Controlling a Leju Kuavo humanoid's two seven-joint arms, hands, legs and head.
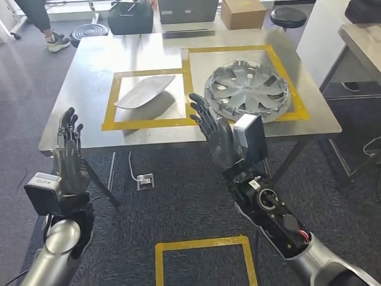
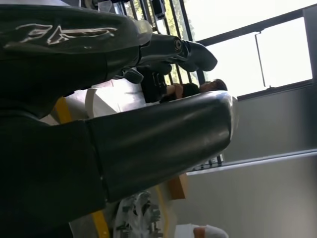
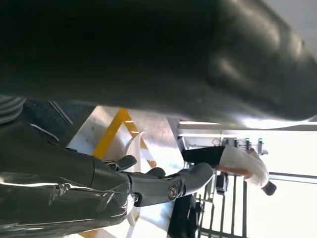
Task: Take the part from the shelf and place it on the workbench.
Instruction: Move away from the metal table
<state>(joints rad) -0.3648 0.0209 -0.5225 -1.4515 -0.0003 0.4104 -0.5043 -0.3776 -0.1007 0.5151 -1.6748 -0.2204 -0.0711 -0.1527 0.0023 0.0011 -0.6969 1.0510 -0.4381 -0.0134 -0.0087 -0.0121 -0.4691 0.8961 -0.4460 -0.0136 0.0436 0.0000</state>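
**Workbench with two parts, both hands free**

- Workbench [image 1: 90, 65]: metal top marked with two yellow-taped rectangles.
- White curved part [image 1: 143, 90]: lies inside the left rectangle.
- Silver wheel cover [image 1: 247, 89]: lies inside the right rectangle, inner face up.
- Left hand [image 1: 68, 152]: raised before the bench's near left corner, fingers apart and upright, holding nothing.
- Right hand [image 1: 213, 131]: over the near bench edge, between the two rectangles, fingers spread, holding nothing, near the wheel cover without touching it.
- Cardboard box [image 1: 242, 13]: at the far edge.
- Yellow floor square [image 1: 202, 243]: on carpet below.
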